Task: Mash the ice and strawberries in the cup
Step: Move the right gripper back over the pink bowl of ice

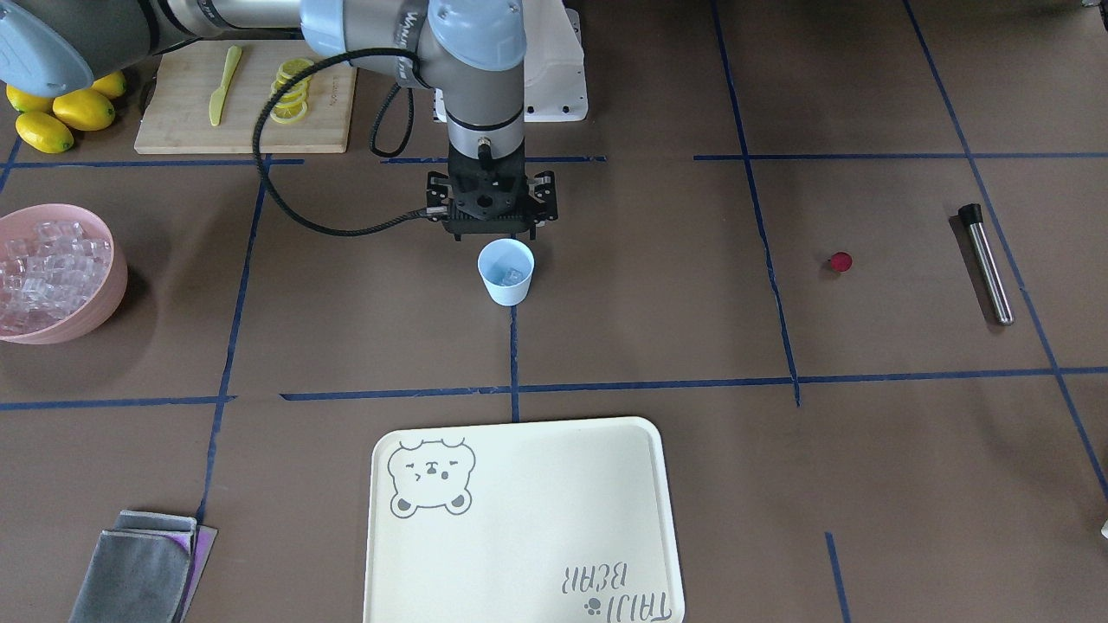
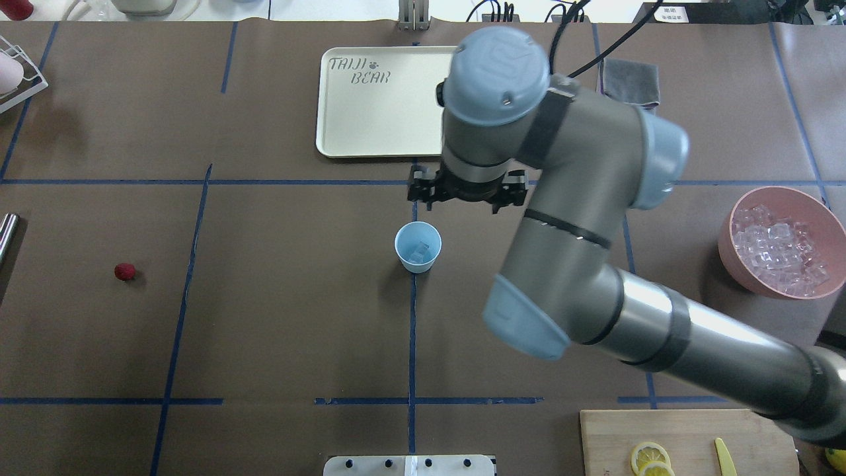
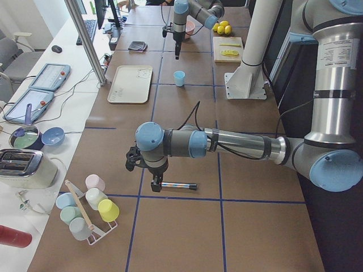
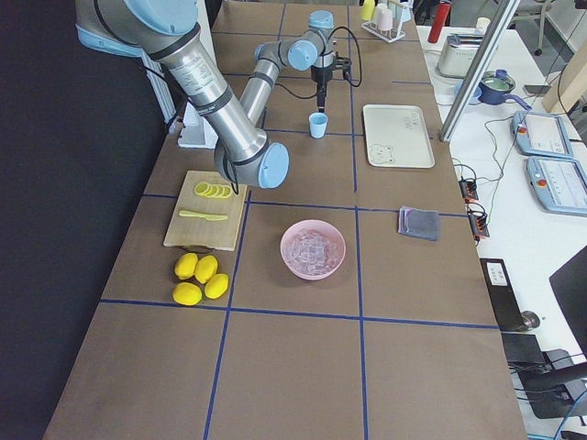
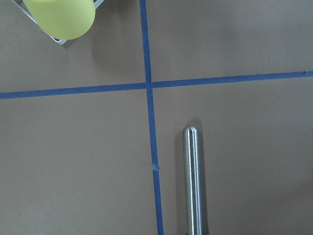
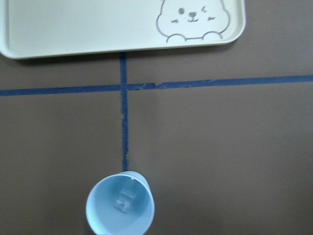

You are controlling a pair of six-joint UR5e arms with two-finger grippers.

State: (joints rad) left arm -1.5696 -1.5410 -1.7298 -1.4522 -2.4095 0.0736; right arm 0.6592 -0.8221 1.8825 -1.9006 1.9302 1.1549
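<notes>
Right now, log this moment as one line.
cup: upright, ice inside | strawberry: outside cup | right gripper: above cup | left gripper: above metal rod

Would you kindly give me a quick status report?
Right gripper hovers above cup, left gripper above metal muddler; jaws unclear. Ice in cup, strawberry on table apart. No obstruction seen.

Two grey-and-blue robot arms
Right arm (image 2: pixel 575 251): grey tubes, pale-blue joint caps (image 2: pixel 497 74), black cable (image 1: pixel 355 233), black wrist mount (image 1: pixel 489 203); left arm (image 3: pixel 244 144) alike.
</notes>
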